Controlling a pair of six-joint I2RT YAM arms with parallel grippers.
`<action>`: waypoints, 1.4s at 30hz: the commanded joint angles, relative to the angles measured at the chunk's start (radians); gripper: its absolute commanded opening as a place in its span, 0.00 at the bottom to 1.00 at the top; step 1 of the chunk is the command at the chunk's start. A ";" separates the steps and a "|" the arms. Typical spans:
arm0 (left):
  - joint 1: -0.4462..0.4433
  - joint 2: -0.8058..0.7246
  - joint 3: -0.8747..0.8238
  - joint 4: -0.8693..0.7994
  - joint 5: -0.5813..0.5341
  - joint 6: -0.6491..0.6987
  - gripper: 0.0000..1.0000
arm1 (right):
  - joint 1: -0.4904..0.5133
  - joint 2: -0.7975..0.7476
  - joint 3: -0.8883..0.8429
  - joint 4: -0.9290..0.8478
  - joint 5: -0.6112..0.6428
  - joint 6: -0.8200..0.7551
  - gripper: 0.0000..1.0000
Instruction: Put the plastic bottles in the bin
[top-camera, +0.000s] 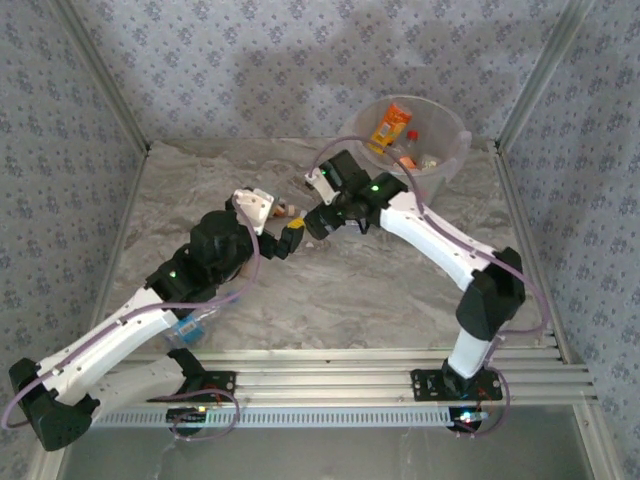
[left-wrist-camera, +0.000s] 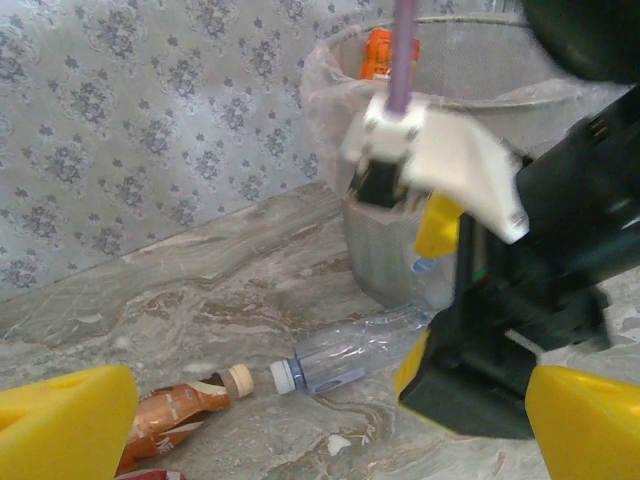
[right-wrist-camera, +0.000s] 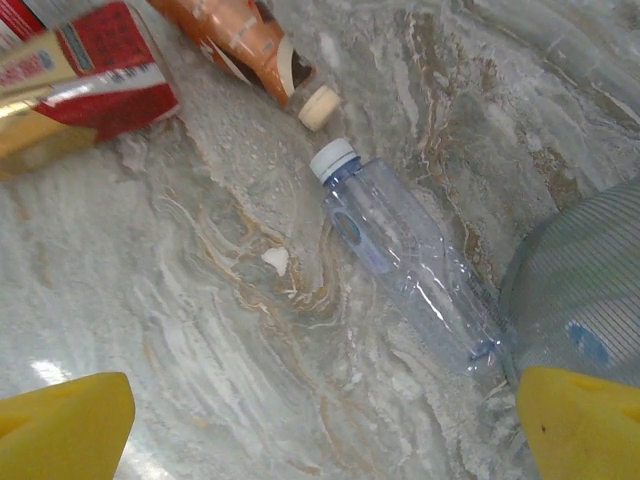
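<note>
- Two grippers meet over the middle of a marbled table, each with its jaws spread wide and nothing held.
- The left gripper shows its yellow fingertips at the bottom corners of its wrist view, far apart, with bare table between them.
- The right gripper hovers just as wide open above the table, touching nothing.
- A clear water bottle lies on its side ahead of it, with its white cap pointing away from the bin and its base just beside the bin's wall.
- An orange-filled bottle lies near it, the two caps close but apart.
- A red-and-gold packet lies beside the orange bottle.
- The bin stands at the table's back right with several bottles inside.
- A blue-labelled bottle lies near the front edge, under the left arm.
</note>
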 joint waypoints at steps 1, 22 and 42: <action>0.005 -0.017 0.009 -0.012 -0.049 0.024 1.00 | 0.004 0.073 0.068 -0.056 0.047 -0.046 1.00; -0.013 0.109 0.079 -0.099 0.005 -0.034 1.00 | -0.082 0.391 0.255 -0.081 0.036 -0.083 1.00; -0.030 0.181 0.097 -0.099 0.031 -0.075 1.00 | -0.111 0.554 0.323 -0.067 0.009 -0.071 0.99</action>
